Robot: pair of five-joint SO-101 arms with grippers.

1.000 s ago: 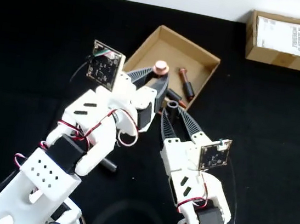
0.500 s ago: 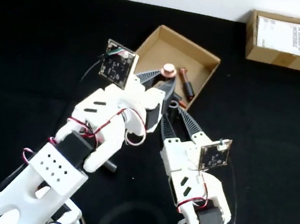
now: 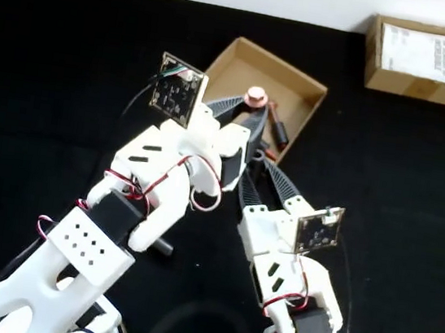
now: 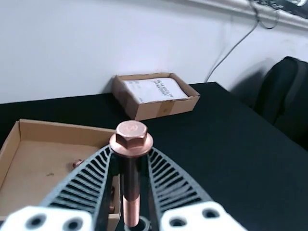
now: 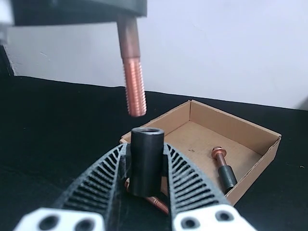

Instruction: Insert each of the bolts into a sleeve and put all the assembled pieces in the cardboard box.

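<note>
Bolt: coppery, hex-flanged head, threaded tip

Glossy coppery bolt, matt sleeve, cardboard box

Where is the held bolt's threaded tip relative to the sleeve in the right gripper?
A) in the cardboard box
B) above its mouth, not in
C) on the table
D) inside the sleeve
B: the bolt ends above the sleeve, with a gap between them.
</note>
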